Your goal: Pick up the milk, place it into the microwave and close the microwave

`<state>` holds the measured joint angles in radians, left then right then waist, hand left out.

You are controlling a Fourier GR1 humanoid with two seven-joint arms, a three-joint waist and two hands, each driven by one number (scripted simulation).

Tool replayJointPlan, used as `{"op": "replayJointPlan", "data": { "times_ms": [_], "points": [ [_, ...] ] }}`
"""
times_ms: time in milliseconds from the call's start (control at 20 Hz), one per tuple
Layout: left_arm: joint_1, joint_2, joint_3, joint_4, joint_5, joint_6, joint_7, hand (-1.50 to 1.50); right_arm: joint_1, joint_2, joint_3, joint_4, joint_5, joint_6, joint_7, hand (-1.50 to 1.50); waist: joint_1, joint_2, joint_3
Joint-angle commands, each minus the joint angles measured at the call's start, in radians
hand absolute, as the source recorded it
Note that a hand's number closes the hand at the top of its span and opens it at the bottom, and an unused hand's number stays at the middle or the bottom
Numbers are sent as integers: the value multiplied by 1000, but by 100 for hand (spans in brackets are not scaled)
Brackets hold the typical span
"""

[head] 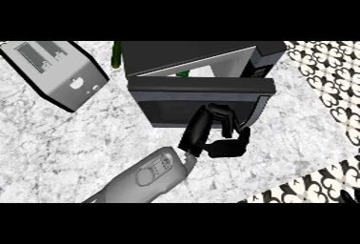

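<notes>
My left hand (215,136) is up against the front of the microwave door (200,97). Its fingers (202,125) run up the dark panel and curl over at the tips, with the thumb bent below them. The hand is closed on itself and grips nothing. I cannot tell whether the fingertips actually touch the door or only sit in front of it. The door stands just beyond my fingers, swung most of the way toward the microwave (190,55), with a pale gap left open behind it. In that gap, past my fingertips and a little to the left, a small green thing (184,74) shows. It may be the milk, but too little of it is visible to be sure. Far off to the left of my hand a toaster (60,71) lies on the speckled counter (84,143).
</notes>
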<state>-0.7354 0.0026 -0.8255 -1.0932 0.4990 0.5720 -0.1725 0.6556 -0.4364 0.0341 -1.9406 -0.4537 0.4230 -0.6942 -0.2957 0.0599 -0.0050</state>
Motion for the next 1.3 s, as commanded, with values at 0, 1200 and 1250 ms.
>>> {"op": "replayJointPlan", "data": {
  "times_ms": [0, 1200, 1250],
  "points": [
    [-75, -3, 47, 63, 55, 7, -45, 150, 17, -16, 1, -24, -23, 39, -11, -150, -31, 4, 1],
    [-244, -3, 110, 302, 257, -17, -188, 150, 18, -106, -35, -176, -139, 72, 54, -150, -106, 23, 5],
    [-249, -3, 103, 310, 255, -19, -192, 150, 19, -115, -39, -176, -150, 83, 55, -150, -115, 27, 6]
  ]
}}
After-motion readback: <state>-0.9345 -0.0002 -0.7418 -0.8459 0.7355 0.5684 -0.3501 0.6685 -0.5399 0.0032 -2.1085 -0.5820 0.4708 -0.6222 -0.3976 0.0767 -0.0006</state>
